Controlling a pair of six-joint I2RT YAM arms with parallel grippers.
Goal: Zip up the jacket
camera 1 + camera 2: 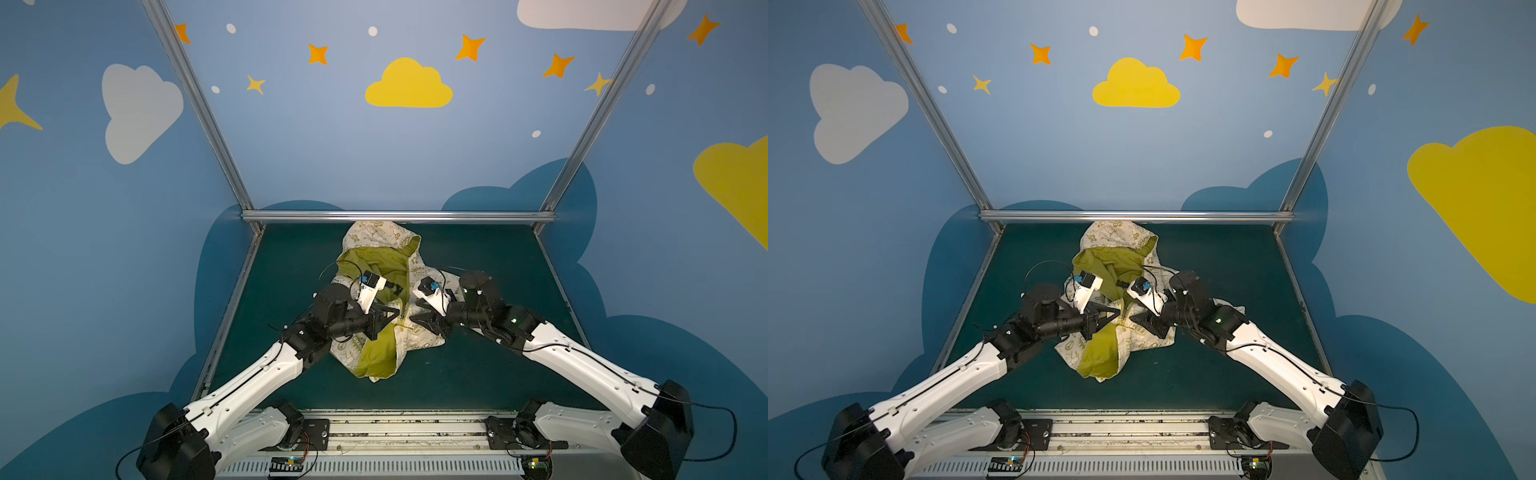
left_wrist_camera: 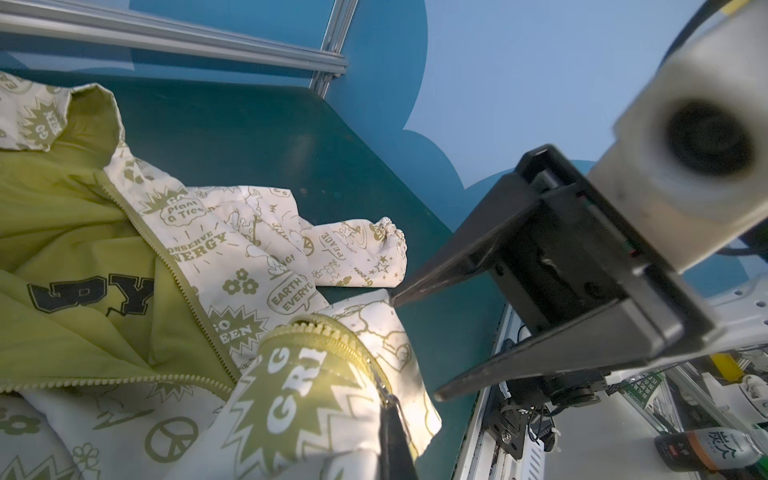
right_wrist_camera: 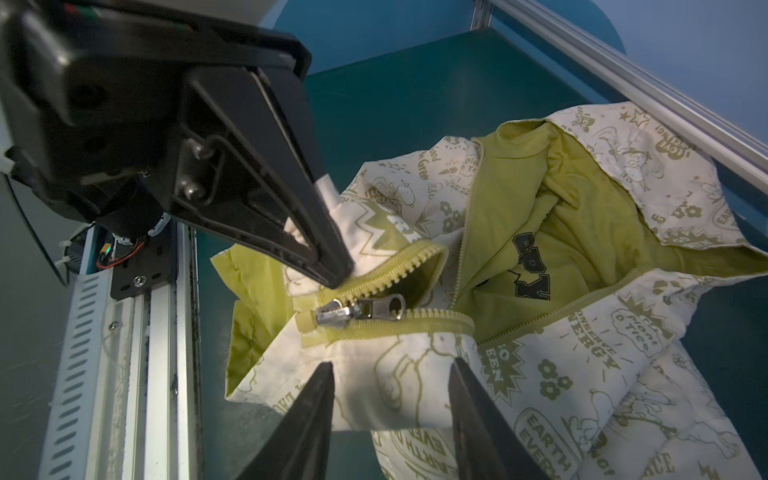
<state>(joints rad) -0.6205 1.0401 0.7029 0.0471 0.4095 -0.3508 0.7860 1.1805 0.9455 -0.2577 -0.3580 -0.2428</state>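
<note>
- Left hand [image 3: 332,266]: clenched, fingers pinching cream fabric of the jacket [image 3: 582,374] just beside the lower end of the zipper [image 3: 390,259].
- Right hand [image 3: 390,363]: released, with its two fingers [image 3: 316,415] standing apart, one on each side of a fabric fold just beneath the slider [image 3: 357,309]. Contact with the fabric cannot be confirmed.
- In both top views the left hand [image 1: 395,311] and the right hand [image 1: 411,320] meet tip to tip over the jacket front, near its lower hem.
- Slider: metal, seated at the lower end of the zipper, pull tab lying flat. Both rows of teeth enter it, and beyond it the rows part.
- Jacket [image 1: 374,237]: crumpled at the middle of the green table [image 1: 478,270], front open, yellow-green lining [image 1: 386,257] exposed.
- Hood [image 1: 1113,237]: at the far side of the jacket, close to the back rail [image 1: 1142,216].
- Sleeve [image 2: 365,253]: lies flat on the table, extending from the jacket on the right arm's side.
</note>
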